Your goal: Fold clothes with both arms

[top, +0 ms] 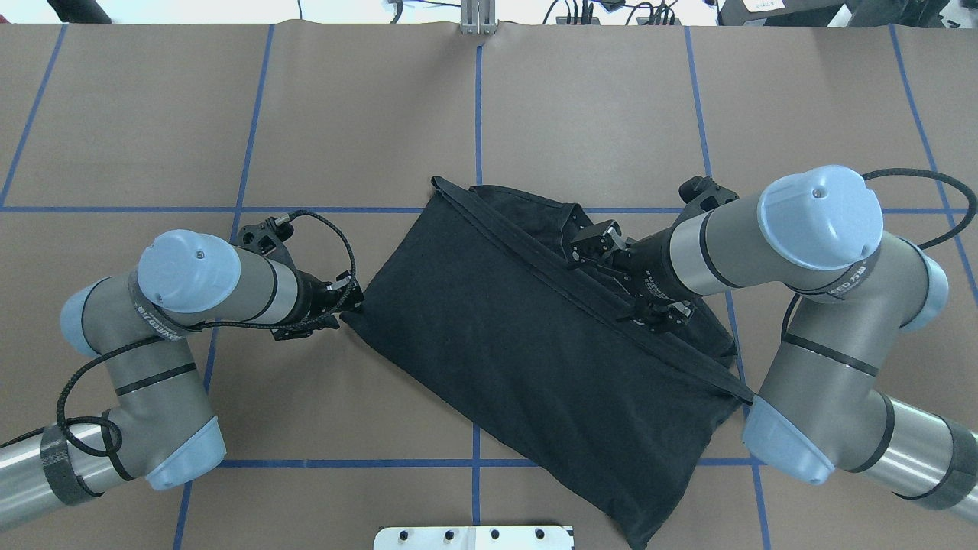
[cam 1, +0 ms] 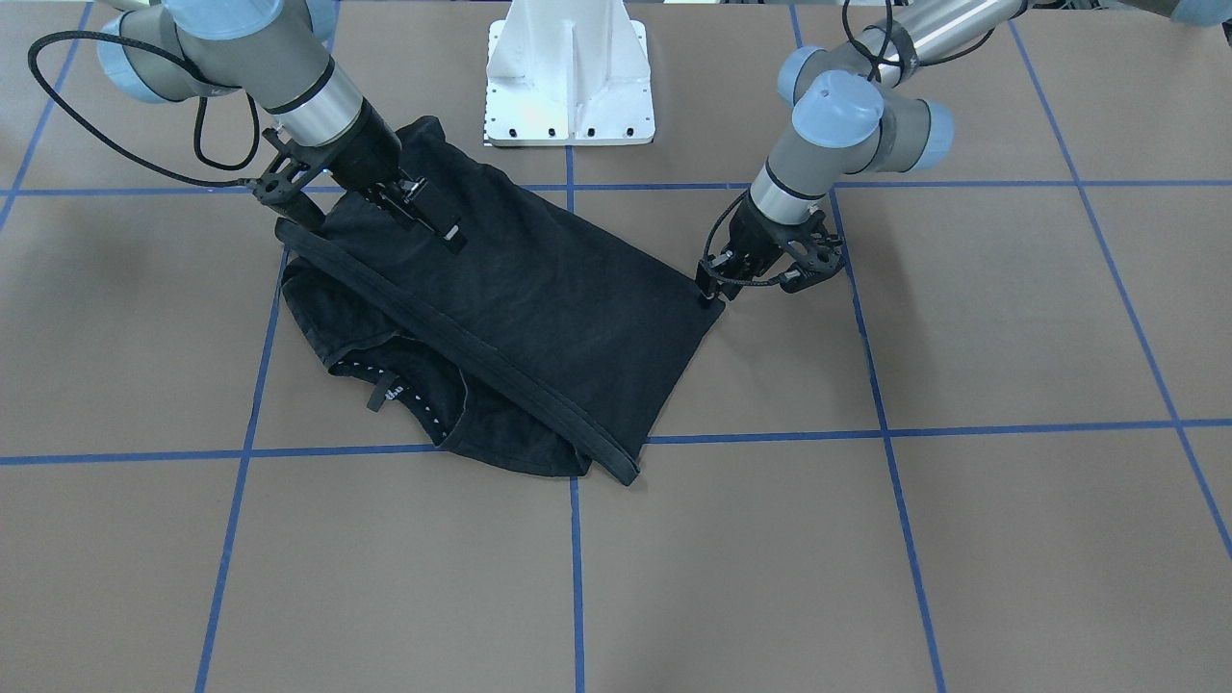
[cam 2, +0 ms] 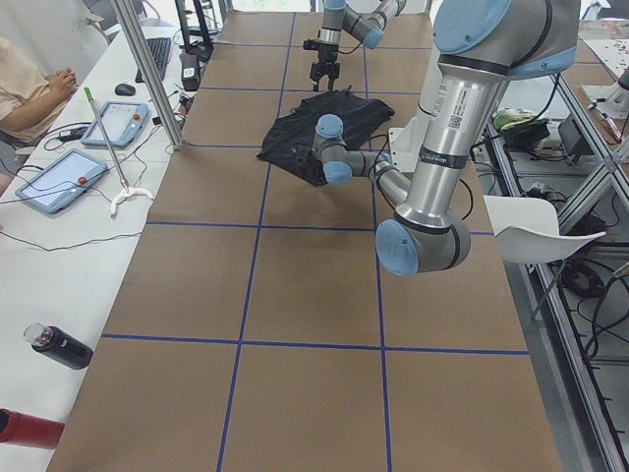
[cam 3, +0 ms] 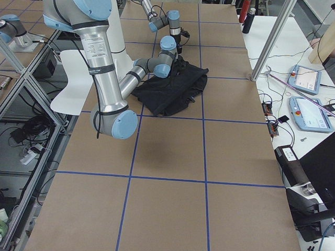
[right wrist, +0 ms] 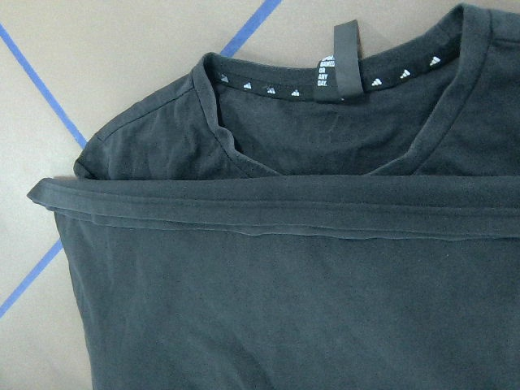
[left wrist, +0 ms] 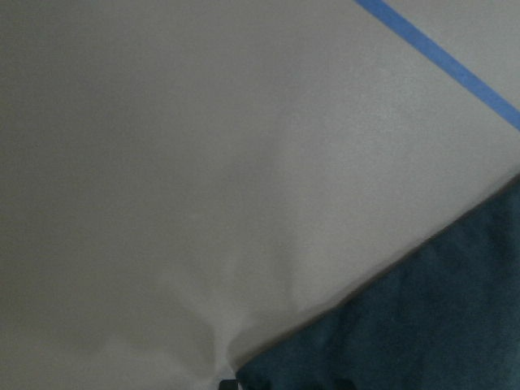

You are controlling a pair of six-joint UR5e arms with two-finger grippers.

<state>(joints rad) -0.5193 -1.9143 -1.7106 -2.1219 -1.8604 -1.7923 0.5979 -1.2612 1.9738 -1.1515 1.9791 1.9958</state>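
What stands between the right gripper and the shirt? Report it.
Nothing visible. The right gripper is directly above the T-shirt, with no other object between them. The left gripper is at the shirt's opposite corner.

Black T-shirt [cam 1: 539,289] all over, and the side showing is plain, no print on it. Inside the collar there's a black neck tape [right wrist: 268,85] dotted with small white triangles, a dark grey hang loop [right wrist: 348,49], and white lettering on a black label [right wrist: 325,75] beside it. Table [cam 1: 1011,337] is flat brown, crossed by a grid of blue tape lines [cam 1: 885,404]. The 2 arms match: left arm [top: 252,286] and right arm [top: 710,244] in grey metal, light blue joint caps [top: 821,206], black cables [cam 1: 87,115]. Left gripper [top: 353,299] black, right gripper [top: 611,281] black too. Pedestal base [cam 1: 570,87] plain white
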